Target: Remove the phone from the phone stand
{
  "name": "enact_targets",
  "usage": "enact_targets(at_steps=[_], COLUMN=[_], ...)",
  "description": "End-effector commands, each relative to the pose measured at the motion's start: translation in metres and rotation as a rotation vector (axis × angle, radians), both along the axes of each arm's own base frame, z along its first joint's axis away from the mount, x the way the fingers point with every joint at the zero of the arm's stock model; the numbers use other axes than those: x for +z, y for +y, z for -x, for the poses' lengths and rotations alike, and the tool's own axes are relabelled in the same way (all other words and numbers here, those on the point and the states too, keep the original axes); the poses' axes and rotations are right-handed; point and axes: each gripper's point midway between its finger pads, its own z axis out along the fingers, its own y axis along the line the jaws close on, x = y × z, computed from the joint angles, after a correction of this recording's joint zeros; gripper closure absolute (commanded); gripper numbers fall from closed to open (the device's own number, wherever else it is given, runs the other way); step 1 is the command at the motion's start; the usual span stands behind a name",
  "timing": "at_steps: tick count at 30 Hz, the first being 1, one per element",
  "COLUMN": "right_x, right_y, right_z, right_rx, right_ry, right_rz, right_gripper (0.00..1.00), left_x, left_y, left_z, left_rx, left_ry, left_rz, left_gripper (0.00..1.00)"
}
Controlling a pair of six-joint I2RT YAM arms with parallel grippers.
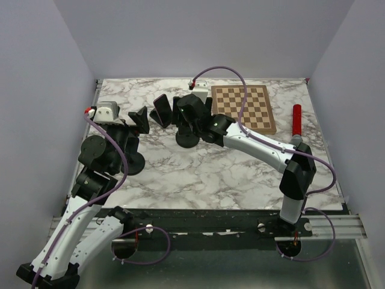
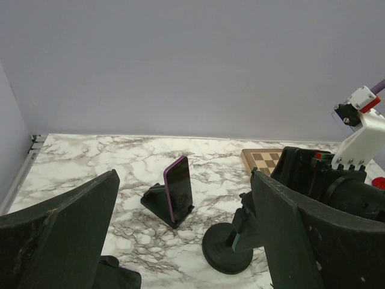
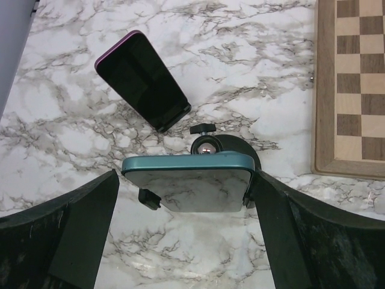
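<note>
Item: teal-cased, mirror-screened phone (image 3: 187, 188), clipped on black round-based stand (image 3: 233, 148). My right gripper (image 3: 186, 179): jaws apart, flanking its edges. Left gripper (image 2: 183, 232): apart, empty. Step: pre-grasp. Next, probably: clamp, lift clear.

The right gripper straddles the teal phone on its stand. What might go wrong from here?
Lifting the teal phone may drag or tip its round-based stand, whose side clips seem to hold it. The purple phone leaning nearby could get knocked by the open right gripper.

Teal-edged phone (image 3: 186, 188), purple-rimmed black phone (image 3: 143, 81), grey-veined white marble table (image 3: 240, 72), brown-and-cream checkered board (image 3: 352, 84), red cylinder (image 1: 296, 118)
</note>
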Motion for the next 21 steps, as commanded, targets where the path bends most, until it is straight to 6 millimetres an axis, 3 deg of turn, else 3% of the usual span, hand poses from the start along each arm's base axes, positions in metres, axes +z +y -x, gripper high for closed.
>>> enact_targets(at_steps=[1, 16, 21], right_x=[0.001, -0.01, -0.005], right_y=[-0.004, -0.007, -0.009], right_z=[-0.008, -0.011, -0.008], right_rx=[-0.066, -0.103, -0.091], right_ry=[-0.037, -0.049, -0.075], right_rz=[0.06, 0.123, 0.094], right_gripper=[0.03, 0.19, 0.39], left_x=[0.009, 0.002, -0.003], left_y=[-0.004, -0.011, -0.013], left_z=[0.002, -0.003, -0.009], left_rx=[-0.029, -0.052, -0.049], left_ry=[-0.007, 0.015, 0.04], left_rz=[0.008, -0.007, -0.033], left_gripper=[0.01, 0.01, 0.01])
